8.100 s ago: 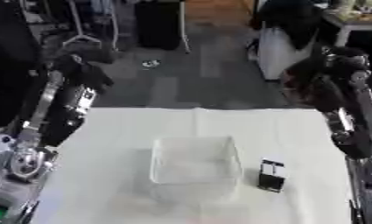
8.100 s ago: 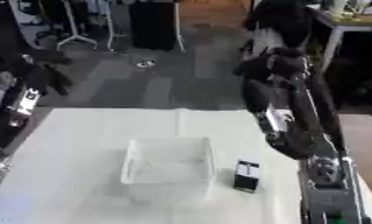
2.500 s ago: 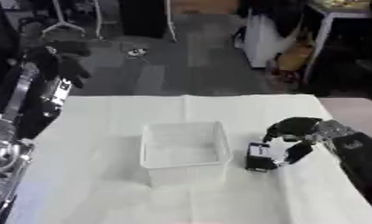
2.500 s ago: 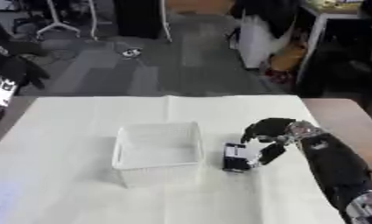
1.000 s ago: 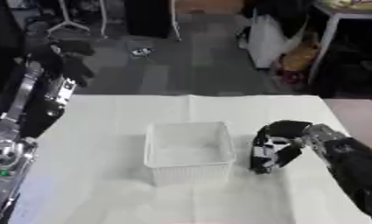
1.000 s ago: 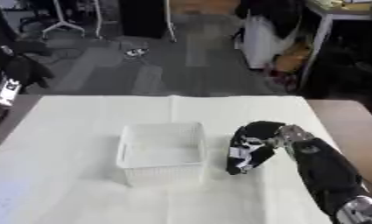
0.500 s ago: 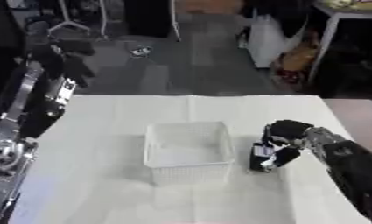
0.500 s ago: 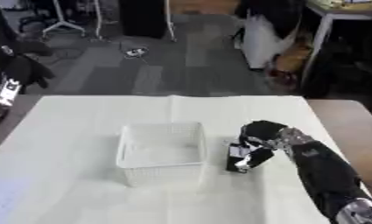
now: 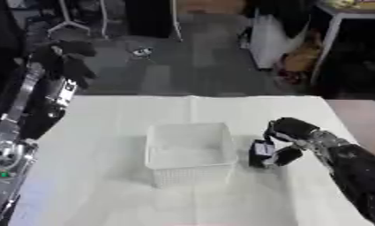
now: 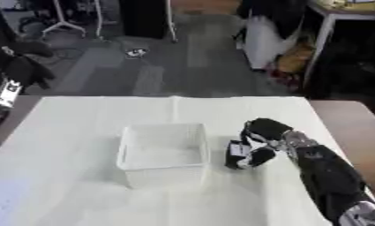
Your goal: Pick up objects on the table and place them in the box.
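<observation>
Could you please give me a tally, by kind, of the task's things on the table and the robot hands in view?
White box, nothing visible inside: 1
Small black object with a white label, beside the box, in the right hand's curled fingers: 1
Robot hands: 2, the right hand and the left hand raised at the upper left
Total: 4

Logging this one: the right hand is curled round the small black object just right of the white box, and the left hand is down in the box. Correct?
Not quite. The left hand is not in the white box; it is raised beyond the table's far left edge, as the left eye view shows. The rest holds: the right hand is curled round the small black object just right of the box.
</observation>
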`<state>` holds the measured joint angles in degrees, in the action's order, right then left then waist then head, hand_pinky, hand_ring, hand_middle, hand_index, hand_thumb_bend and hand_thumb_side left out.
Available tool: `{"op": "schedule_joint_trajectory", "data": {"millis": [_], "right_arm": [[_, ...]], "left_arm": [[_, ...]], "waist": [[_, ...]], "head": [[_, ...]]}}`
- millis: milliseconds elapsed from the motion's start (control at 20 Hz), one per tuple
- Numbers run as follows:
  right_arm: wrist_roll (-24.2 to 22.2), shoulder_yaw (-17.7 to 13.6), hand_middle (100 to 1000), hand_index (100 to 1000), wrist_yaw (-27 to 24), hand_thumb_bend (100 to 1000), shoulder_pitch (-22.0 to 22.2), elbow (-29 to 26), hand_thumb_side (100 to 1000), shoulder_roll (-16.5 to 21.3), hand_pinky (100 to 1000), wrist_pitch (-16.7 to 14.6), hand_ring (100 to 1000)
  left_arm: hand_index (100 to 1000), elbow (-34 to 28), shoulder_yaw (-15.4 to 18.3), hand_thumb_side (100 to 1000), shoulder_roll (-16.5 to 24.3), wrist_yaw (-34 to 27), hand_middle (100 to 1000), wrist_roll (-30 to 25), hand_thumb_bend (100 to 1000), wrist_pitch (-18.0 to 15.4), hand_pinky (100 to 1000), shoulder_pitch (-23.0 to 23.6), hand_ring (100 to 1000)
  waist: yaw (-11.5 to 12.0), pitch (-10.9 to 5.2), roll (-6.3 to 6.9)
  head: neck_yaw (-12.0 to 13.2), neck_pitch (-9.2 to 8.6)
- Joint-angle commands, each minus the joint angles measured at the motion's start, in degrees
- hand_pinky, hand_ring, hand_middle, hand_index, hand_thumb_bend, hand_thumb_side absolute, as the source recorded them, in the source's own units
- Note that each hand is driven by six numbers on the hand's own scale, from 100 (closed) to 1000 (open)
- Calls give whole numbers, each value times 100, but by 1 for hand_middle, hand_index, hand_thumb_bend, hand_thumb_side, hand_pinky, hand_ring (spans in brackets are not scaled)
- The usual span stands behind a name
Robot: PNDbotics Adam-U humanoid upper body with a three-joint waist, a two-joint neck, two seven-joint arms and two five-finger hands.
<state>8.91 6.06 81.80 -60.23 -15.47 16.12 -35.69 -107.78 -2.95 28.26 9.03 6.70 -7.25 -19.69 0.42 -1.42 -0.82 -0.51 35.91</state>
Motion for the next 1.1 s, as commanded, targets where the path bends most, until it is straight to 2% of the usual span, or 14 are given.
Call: {"op": "schedule_joint_trajectory", "data": {"millis": [50, 150, 200, 250, 500, 1100], "right_arm": [[103, 16, 114, 345, -121, 644, -70, -151, 756, 119, 100, -111, 100], [124, 28, 114, 343, -174, 642, -62, -198, 751, 129, 100, -152, 100], [127, 34, 114, 343, -203, 707, -55, -222, 716, 135, 100, -163, 100], [133, 34, 110, 343, -239, 642, -46, -253, 749, 143, 100, -166, 100], [138, 49, 107, 342, -605, 639, 82, -643, 746, 238, 100, -88, 100], [-387, 51, 100, 342, -2337, 623, 309, -2205, 741, 521, 100, 455, 100]], "left_arm": [[788, -59, 26, 889, 128, -37, 670, -6, 131, -10, 406, -95, 530], [789, -59, 25, 889, 129, -38, 670, -5, 131, -10, 406, -95, 530], [789, -60, 25, 879, 130, -38, 670, -5, 131, -10, 406, -95, 530], [789, -60, 26, 889, 130, -38, 670, -4, 131, -10, 407, -96, 530], [789, -61, 28, 889, 133, -36, 671, -3, 131, -11, 407, -96, 531], [789, -65, 28, 888, 136, -36, 672, -3, 131, -9, 407, -100, 531]], "waist": [[-7, -48, 18], [-8, -48, 17], [-8, -49, 17], [-8, -49, 17], [-12, -45, 14], [-12, -38, 10]], "head": [[9, -39], [11, -42], [11, -42], [12, -44], [18, -55], [41, -118]]}}
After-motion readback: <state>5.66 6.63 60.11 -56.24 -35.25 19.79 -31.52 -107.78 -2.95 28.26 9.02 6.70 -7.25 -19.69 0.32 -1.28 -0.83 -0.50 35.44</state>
